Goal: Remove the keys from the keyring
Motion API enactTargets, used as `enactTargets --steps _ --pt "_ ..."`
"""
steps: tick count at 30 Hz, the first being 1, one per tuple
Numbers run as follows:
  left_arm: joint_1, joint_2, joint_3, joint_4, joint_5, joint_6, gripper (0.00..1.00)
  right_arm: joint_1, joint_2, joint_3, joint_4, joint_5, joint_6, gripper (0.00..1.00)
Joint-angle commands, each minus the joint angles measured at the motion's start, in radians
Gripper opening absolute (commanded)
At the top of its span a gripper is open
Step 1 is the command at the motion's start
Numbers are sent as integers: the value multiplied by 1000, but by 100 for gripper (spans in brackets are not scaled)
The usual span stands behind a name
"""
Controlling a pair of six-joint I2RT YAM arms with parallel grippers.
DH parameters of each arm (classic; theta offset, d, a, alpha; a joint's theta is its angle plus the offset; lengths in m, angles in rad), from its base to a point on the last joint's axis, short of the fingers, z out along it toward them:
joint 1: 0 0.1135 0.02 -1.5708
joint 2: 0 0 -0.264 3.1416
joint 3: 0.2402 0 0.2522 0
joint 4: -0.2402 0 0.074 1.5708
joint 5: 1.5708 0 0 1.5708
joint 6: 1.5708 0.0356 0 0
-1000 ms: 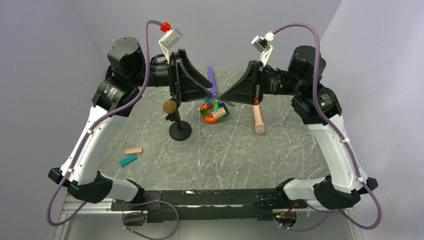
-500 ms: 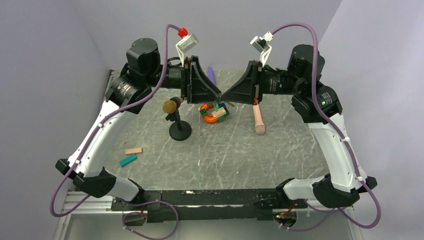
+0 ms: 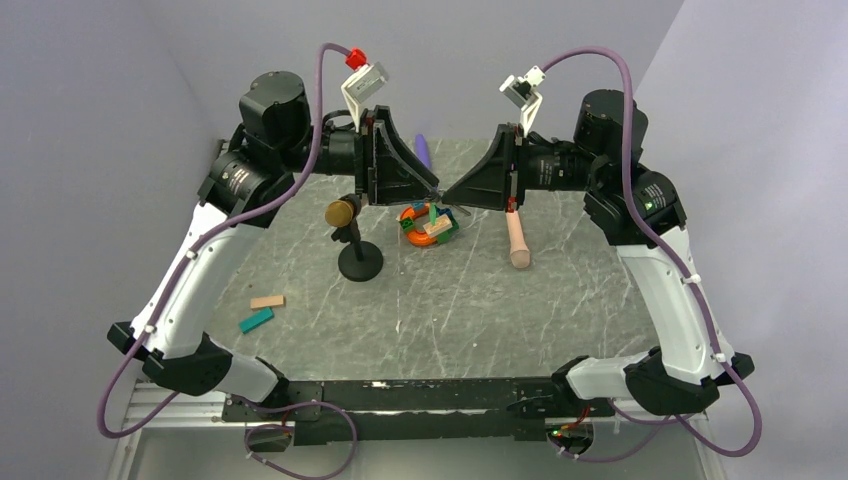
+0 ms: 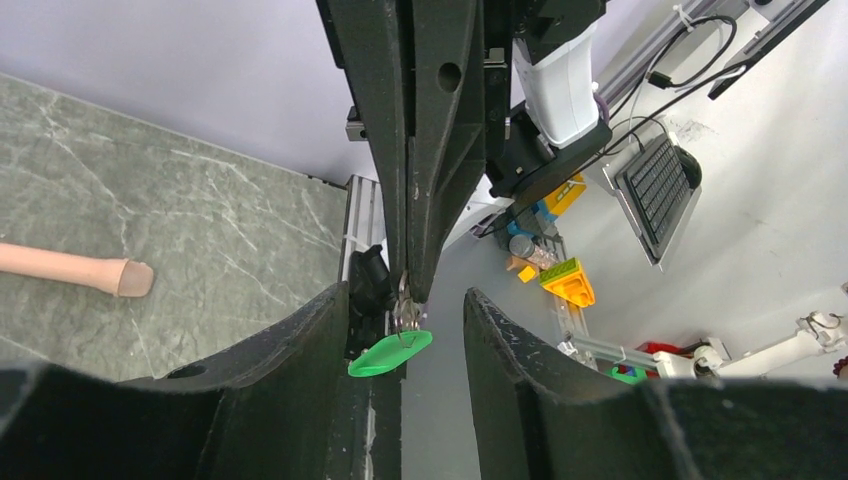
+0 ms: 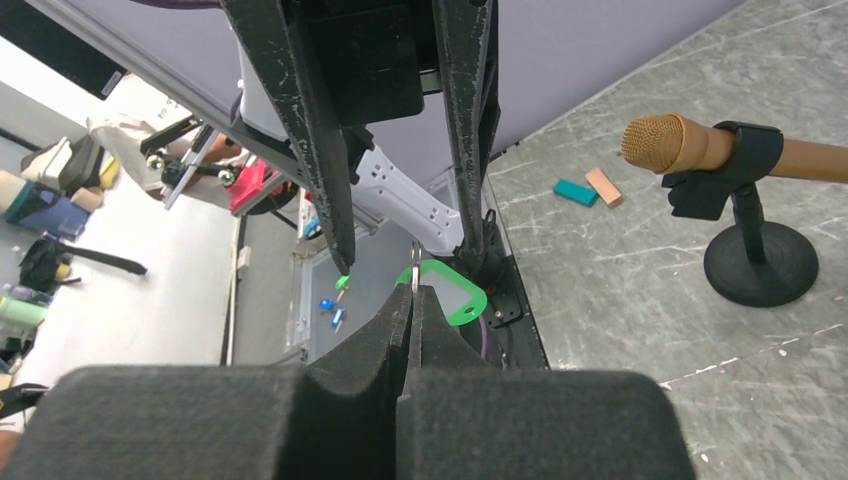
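Grey marbled table [image 3: 450,300], lilac walls [image 3: 90,120]; right hand [image 5: 412,292] pinching keyring [image 4: 404,312].

Left jaws parted, right jaws pinched closed — tips meeting, both raised

The key [image 4: 390,353] is a tiny flat bright-green piece with rounded corners; the right wrist view shows a pale grey panel in its middle. It dangles tilted in mid-air from the keyring [image 4: 404,312], a thin silvery wire loop pinched in the closed tips of the right gripper [image 5: 413,290].
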State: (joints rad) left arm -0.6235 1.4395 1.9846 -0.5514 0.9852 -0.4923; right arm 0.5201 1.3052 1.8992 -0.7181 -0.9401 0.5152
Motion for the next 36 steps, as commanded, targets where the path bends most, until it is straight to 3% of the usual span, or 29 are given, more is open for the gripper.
enactTargets --steps 1,5,14,18,24,29,36 --pt "-5 -1 17 -7 -7 23 50 -3 -13 29 14 17 -5 0" --pt "-5 -4 11 -16 -4 27 48 -2 -14 25 26 18 4 0" --pt "-5 -18 -10 -1 2 16 28 -2 -23 12 45 20 17 0" --pt "-8 -14 -4 -4 -5 11 0 -1 -33 2 74 15 36 0" --pt "-18 -25 -14 15 -18 -3 0 0 -47 -27 124 3 63 0" --pt "-18 -51 -53 73 -37 -43 0 0 -66 -63 184 5 92 33" --pt "-19 -72 -78 89 -46 -48 0 0 -64 -61 178 8 91 33"
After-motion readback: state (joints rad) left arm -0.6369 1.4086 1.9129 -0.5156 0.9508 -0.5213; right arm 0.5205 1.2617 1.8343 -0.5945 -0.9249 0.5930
